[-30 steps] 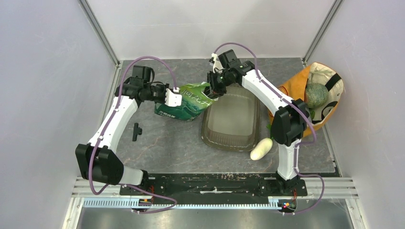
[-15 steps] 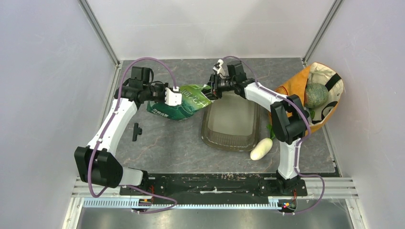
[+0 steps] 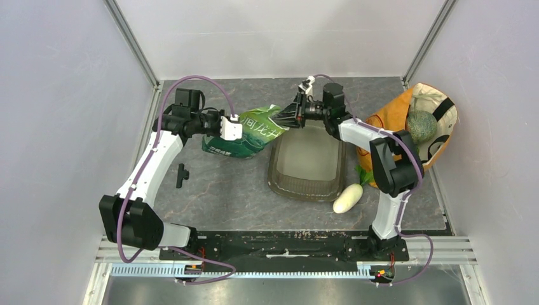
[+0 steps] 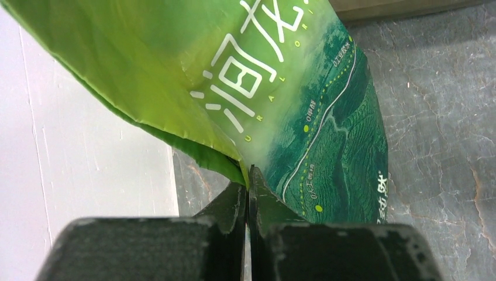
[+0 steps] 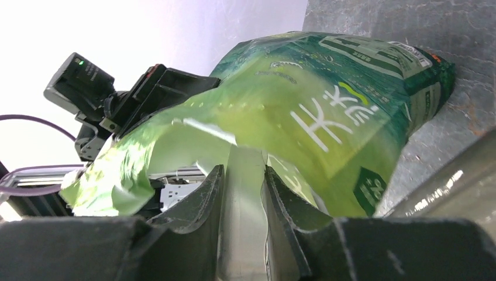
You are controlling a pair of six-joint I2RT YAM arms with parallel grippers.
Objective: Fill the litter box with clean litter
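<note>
The green bag hangs tilted between my two grippers, just left of the litter box, a smoky translucent tray lying flat on the table. My left gripper is shut on the bag's left edge; the left wrist view shows its jaws pinched on the green film. My right gripper holds the handle of a clear scoop in the bag's mouth, above the box's far left corner; in the right wrist view the scoop's clear handle sits between its jaws. No clean litter is visible.
An orange-and-cream fabric bag holding a green melon stands at the right edge. A white oval vegetable lies by the box's near right corner. A small black part lies on the table to the left.
My right arm has swung its wrist to the right and turned, drawing the scoop's handle up. The bag has tilted with it. My left gripper has hardly moved.
</note>
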